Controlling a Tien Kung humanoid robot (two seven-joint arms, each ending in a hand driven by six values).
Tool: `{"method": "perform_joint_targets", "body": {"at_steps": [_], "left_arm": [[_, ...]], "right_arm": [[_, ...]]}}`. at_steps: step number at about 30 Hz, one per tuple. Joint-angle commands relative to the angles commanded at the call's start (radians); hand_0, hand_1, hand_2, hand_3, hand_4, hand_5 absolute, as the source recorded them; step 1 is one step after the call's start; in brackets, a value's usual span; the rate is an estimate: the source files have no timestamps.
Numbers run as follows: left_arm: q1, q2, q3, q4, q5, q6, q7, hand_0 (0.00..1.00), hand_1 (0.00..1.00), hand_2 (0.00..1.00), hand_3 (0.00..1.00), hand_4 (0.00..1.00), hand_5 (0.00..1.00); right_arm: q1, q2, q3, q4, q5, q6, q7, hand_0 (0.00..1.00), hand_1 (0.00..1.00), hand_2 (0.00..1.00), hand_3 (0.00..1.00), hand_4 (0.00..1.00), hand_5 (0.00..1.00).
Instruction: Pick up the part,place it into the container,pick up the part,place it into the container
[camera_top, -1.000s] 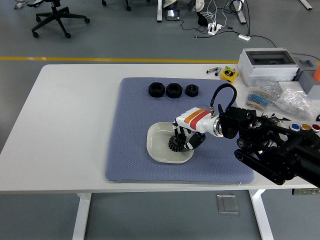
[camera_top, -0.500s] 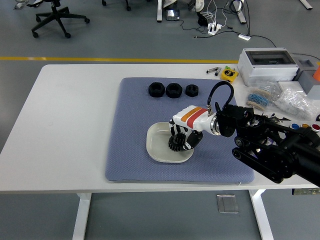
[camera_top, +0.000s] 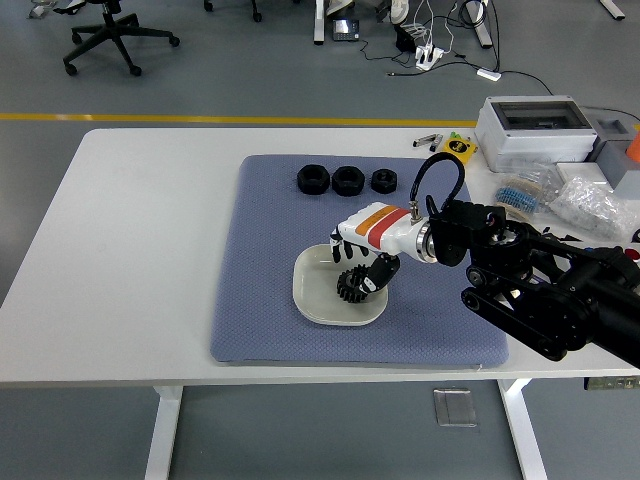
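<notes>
**Spotter:** What are you seeing on the right arm?

**Me:** I'm looking at the black right arm (camera_top: 540, 290) reaching in from the right edge, forearm stretched leftward across the blue-grey textured mat (camera_top: 260, 290). The right hand (camera_top: 366, 262), with its white shell and orange-red stripe, is hanging palm-down over the shallow white square dish (camera_top: 312, 297), wrist roughly level.

**Spotter:** Is it gripping anything?

**Me:** The dark fingers (camera_top: 383, 272) have come off the small black toothed gear (camera_top: 352, 285). The gear is sitting low inside the dish, toward its right half. I can't tell whether it's touching the bottom.

**Spotter:** And the other parts?

**Me:** Three black hexagonal nut-like parts (camera_top: 347, 180) are lying in a row along the mat's far edge, well apart from the dish. I'm not seeing the left arm.
</notes>
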Motion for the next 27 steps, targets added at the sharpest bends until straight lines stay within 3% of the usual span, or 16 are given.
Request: {"method": "perform_joint_targets", "body": {"at_steps": [5,6,11,12,17,18,20,23,24,27], "left_arm": [[0.0,0.0,-0.003,0.0,0.001,0.0,0.0,0.948,0.929,0.9,0.601,0.551,0.689],[0.0,0.0,-0.003,0.0,0.0,0.0,0.0,0.948,0.929,0.9,0.601,0.551,0.69],[0.0,-0.001,0.005,0.0,-0.02,0.001,-0.006,0.948,0.929,0.9,0.601,0.551,0.69],[0.0,-0.001,0.005,0.0,-0.024,0.001,-0.007,0.948,0.93,0.901,0.601,0.552,0.689],[-0.006,-0.003,-0.005,0.0,-0.007,0.0,-0.003,0.948,0.93,0.901,0.601,0.552,0.689],[-0.007,-0.004,-0.007,0.0,-0.004,0.0,-0.003,0.951,0.931,0.902,0.6,0.552,0.689],[-0.009,-0.006,-0.014,0.0,-0.004,0.002,-0.005,0.951,0.931,0.902,0.6,0.552,0.689],[-0.013,-0.008,-0.032,0.0,0.01,0.001,-0.005,0.951,0.931,0.902,0.6,0.552,0.689],[-0.014,-0.008,-0.04,0.0,0.021,0.001,-0.004,0.95,0.932,0.901,0.601,0.552,0.69],[-0.015,-0.01,-0.061,0.0,0.044,0.0,-0.001,0.95,0.932,0.901,0.601,0.552,0.69]], "right_arm": [[-0.011,-0.022,0.048,0.05,0.047,0.022,-0.016,0.263,0.441,0.56,0.621,0.96,0.265],[-0.018,-0.03,0.064,0.061,0.065,0.024,-0.017,0.609,0.673,0.749,0.804,0.998,0.36],[-0.083,-0.085,0.173,0.13,0.202,-0.012,-0.012,0.609,0.673,0.749,0.804,0.998,0.36],[-0.096,-0.095,0.196,0.142,0.243,-0.027,-0.013,0.804,0.816,0.88,0.998,0.998,0.501],[-0.173,-0.16,0.305,0.197,0.448,-0.153,0.033,0.804,0.816,0.88,0.998,0.998,0.501],[-0.186,-0.171,0.32,0.205,0.486,-0.175,0.044,0.883,0.875,0.938,0.998,0.998,0.568],[-0.219,-0.2,0.351,0.232,0.57,-0.207,0.066,0.883,0.875,0.938,0.998,0.998,0.568],[-0.275,-0.237,0.397,0.277,0.694,-0.222,0.09,0.883,0.875,0.938,0.998,0.998,0.568],[-0.298,-0.243,0.418,0.288,0.739,-0.219,0.097,0.852,0.849,0.9,0.998,0.998,0.648],[-0.37,-0.24,0.501,0.293,0.863,-0.204,0.115,0.852,0.849,0.9,0.998,0.998,0.648]]}}
